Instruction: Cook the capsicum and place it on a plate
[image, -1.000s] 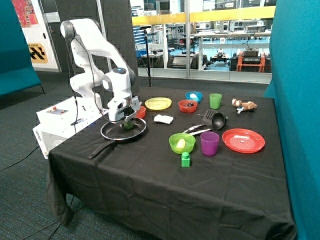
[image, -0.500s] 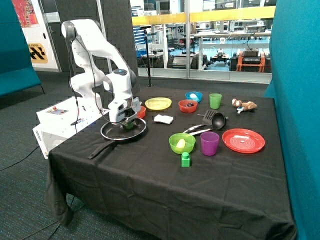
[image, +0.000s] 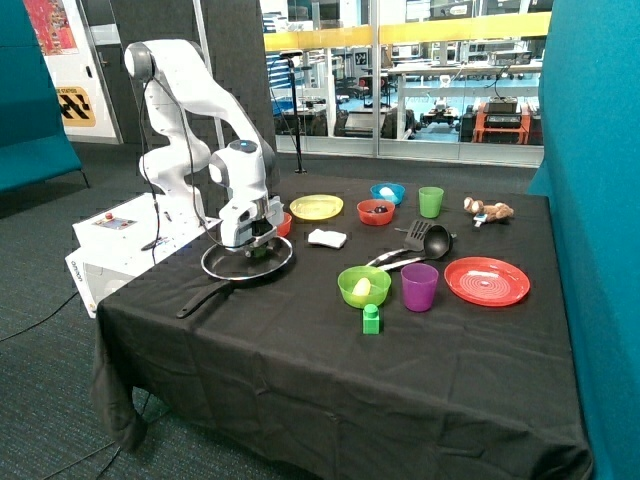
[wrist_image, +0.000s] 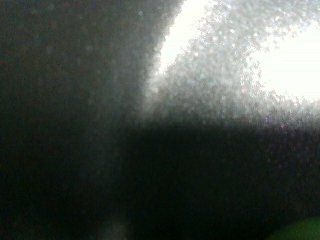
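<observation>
The green capsicum (image: 257, 251) lies in the black frying pan (image: 222, 270) near the table's corner closest to the robot base. My gripper (image: 254, 243) is down inside the pan, right at the capsicum and partly hiding it. The wrist view is partly dark and close-up, with a bright glare at the upper right and a green patch (wrist_image: 300, 231) at one corner, probably the capsicum. A red plate (image: 487, 281) lies at the far side of the table and a yellow plate (image: 316, 207) lies behind the pan.
The pan's handle (image: 203, 298) points toward the table's front edge. A white cloth (image: 327, 238), a green bowl (image: 363, 285), a purple cup (image: 420, 286), a small green block (image: 371, 318), a black ladle and spatula (image: 428, 238) and several small bowls and a green cup stand between the plates.
The arm has shifted slightly toward the middle of the pan and a little lower. The capsicum stays in the pan.
</observation>
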